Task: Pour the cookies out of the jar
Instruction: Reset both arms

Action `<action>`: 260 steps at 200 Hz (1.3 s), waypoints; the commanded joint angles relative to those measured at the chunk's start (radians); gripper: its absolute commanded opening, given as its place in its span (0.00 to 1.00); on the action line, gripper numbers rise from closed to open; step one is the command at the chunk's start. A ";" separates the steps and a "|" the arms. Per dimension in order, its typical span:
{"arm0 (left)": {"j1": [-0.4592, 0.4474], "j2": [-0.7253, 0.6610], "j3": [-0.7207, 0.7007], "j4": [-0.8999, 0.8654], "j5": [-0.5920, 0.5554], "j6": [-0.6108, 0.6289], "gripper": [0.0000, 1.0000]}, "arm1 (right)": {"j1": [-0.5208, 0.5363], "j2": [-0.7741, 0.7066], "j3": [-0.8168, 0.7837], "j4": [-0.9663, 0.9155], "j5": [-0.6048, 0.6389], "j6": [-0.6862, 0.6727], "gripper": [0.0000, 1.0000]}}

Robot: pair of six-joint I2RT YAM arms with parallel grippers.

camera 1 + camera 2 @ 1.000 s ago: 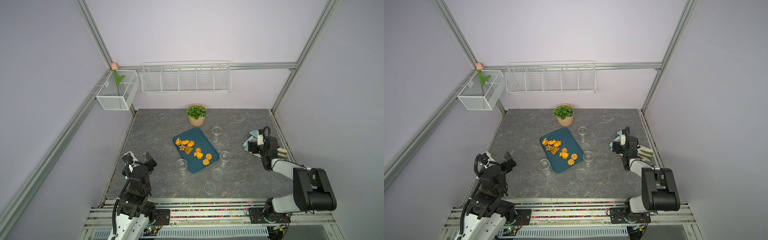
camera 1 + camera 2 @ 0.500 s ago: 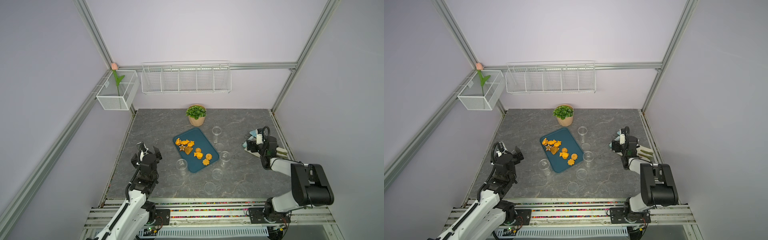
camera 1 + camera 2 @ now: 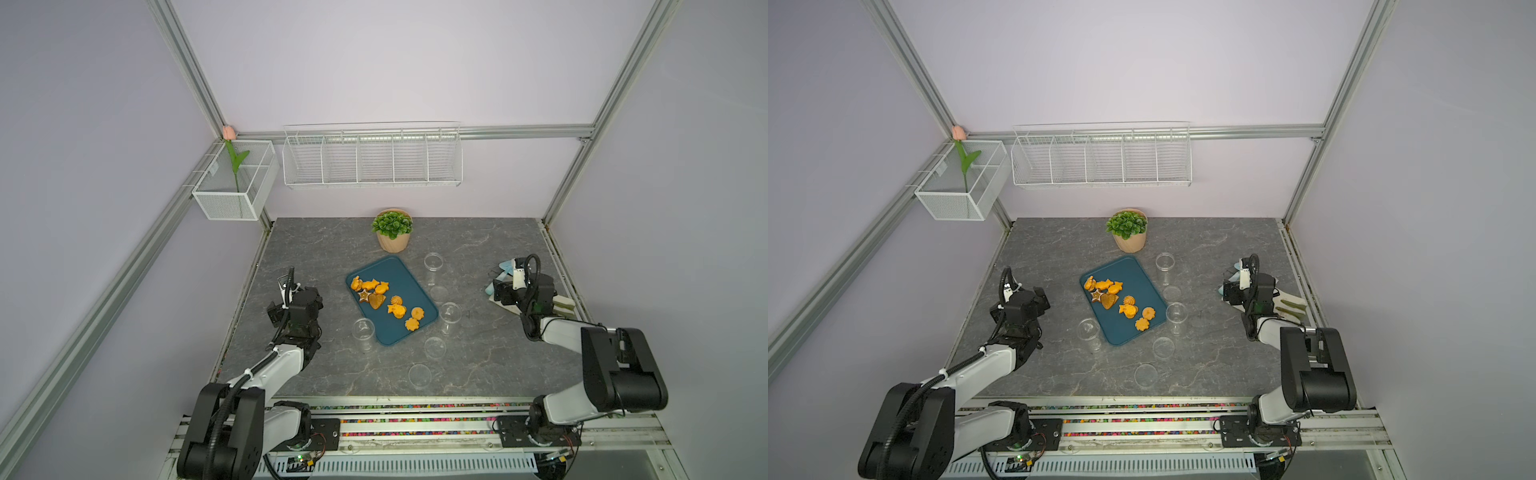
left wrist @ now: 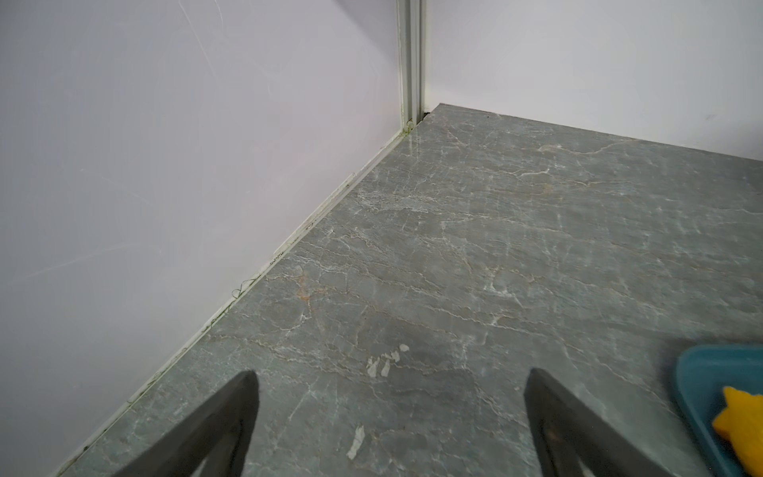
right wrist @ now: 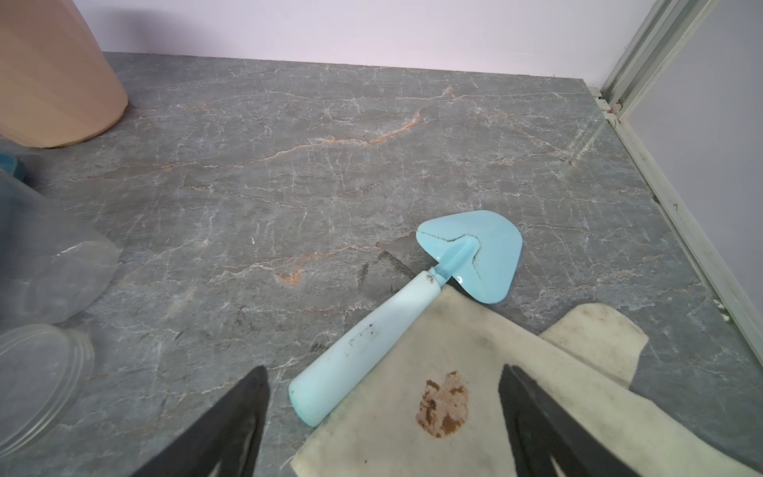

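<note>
Cookies out on the tray, both hands released and holding nothing.
Cookies (image 3: pixel 384 301) lie loose on a teal tray (image 3: pixel 409 274) in the middle of the table (image 3: pixel 332 241). Clear jars (image 3: pixel 433 262) stand upright and empty just beside the tray, with clear lids (image 3: pixel 419 375) flat nearby. Left hand (image 4: pixel 392 373) is spread wide above bare table near the left wall, tray corner at its side. Right hand (image 5: pixel 383 368) is also spread, over a blue trowel (image 5: pixel 371 338) that lies partly on a stained cloth (image 5: pixel 454 338), well apart from the tray.

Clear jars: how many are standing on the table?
3 jars: one near the plant, one right of the tray, one at its near-left corner. None seem hidden.
</note>
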 commanded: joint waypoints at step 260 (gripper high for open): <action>0.113 0.319 -0.007 0.518 0.276 0.096 1.00 | 0.009 -0.032 -0.182 0.308 -0.018 -0.057 0.89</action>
